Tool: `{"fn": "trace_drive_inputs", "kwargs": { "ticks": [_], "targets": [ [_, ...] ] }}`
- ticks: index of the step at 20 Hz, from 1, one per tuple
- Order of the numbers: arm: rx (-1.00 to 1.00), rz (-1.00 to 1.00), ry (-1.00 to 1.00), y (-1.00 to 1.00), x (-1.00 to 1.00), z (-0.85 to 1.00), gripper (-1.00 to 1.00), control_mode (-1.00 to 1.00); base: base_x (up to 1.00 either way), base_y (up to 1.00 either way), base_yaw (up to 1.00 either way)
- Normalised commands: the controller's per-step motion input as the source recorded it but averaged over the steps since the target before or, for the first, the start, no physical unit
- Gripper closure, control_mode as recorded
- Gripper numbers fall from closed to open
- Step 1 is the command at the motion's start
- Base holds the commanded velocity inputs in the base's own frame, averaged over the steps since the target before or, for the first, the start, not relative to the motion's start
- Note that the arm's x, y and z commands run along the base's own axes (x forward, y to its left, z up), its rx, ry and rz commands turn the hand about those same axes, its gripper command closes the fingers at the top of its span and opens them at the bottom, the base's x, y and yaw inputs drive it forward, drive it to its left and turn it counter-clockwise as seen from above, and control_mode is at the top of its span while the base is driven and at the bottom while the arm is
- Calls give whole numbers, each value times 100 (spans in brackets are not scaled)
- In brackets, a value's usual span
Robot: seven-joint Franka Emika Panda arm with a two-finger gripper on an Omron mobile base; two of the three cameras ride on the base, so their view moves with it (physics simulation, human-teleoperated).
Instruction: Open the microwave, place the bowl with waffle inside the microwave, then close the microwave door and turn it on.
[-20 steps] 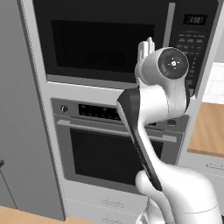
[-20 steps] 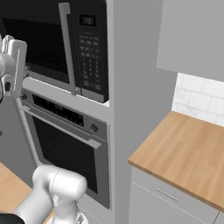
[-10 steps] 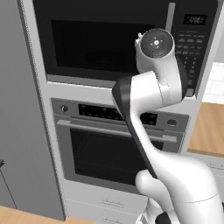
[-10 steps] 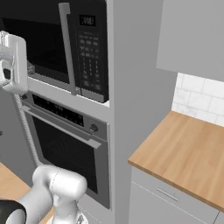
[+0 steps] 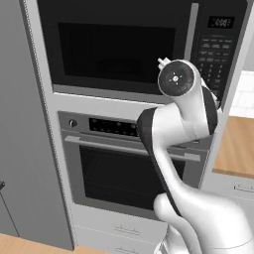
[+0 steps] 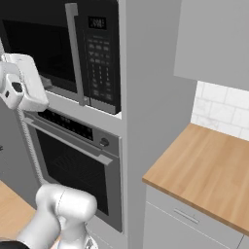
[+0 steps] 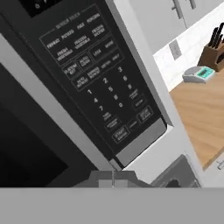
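Note:
The microwave (image 5: 119,44) is built into the wall column above the oven, and the microwave door (image 7: 22,144) is closed. Its vertical grey handle (image 5: 191,49) (image 6: 75,53) (image 7: 57,109) stands beside the black keypad (image 5: 214,59) (image 7: 100,87). My hand (image 5: 176,79) (image 6: 24,82) is raised in front of the handle's lower end. My gripper (image 7: 113,177) sits just below the bottom of the handle and keypad, fingertips together, holding nothing. The bowl with waffle is out of view.
An oven (image 5: 129,163) (image 6: 73,155) with a horizontal handle sits right under the microwave. To the right lies a wooden counter (image 6: 209,165) (image 5: 238,149) with a knife block (image 7: 212,54) and a small scale (image 7: 197,74) far along it.
My hand has swung a little left across the microwave front, rising and then settling lower near the handle's bottom end. The door has stayed closed.

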Motion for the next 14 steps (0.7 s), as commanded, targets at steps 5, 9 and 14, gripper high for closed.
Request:
{"fn": "trace_drive_inputs", "kwargs": {
  "ticks": [5,9,14],
  "targets": [
    [-37,23,-2,-51,-69,-23,100,-100,0,0,0],
    [-19,24,-8,-36,-62,-7,100,-100,0,0,0],
    [-11,22,-8,-24,-60,-15,100,-100,0,0,0]
  ]
}}
